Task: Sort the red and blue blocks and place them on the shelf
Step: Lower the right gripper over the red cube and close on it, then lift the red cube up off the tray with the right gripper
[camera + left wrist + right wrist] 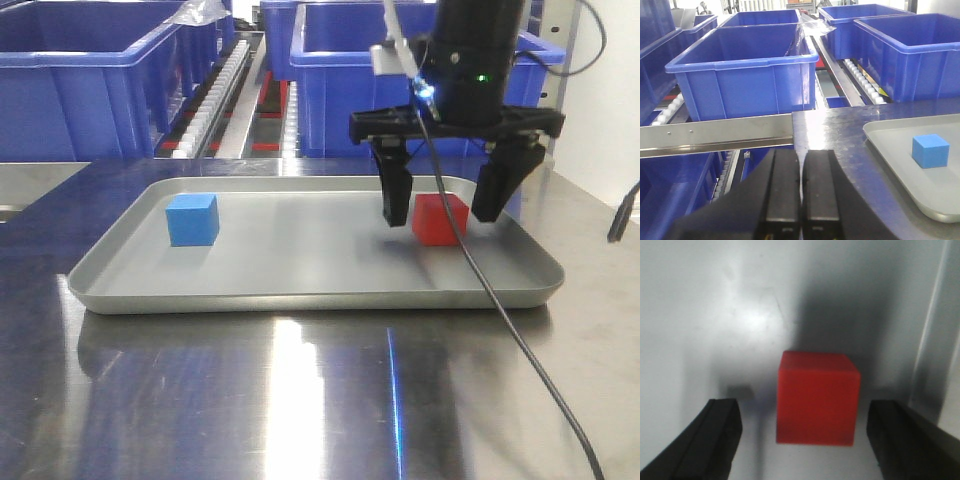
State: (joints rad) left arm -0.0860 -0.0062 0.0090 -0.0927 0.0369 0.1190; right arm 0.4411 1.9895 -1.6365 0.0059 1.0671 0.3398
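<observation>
Straddling the red block, the right hand is wide open, with one finger on each side. The right wrist view shows a gap on both sides, so there is no contact and nothing is gripped. Red block sits flat on the grey tray, right half, near the far rim. Blue block is on the same tray, left half, well apart from red, upright and untouched. Tray rests on the steel counter. A black cable drops from the right arm across the tray's front rim and onto the counter.

Left hand has its fingers pressed together and holds nothing. It hangs over the counter's left edge, off the tray, with the blue block well to its right.

Shelf is behind the counter, its steel rail and white roller tracks visible. Large blue bins sit on it. Neither block is on the shelf.
</observation>
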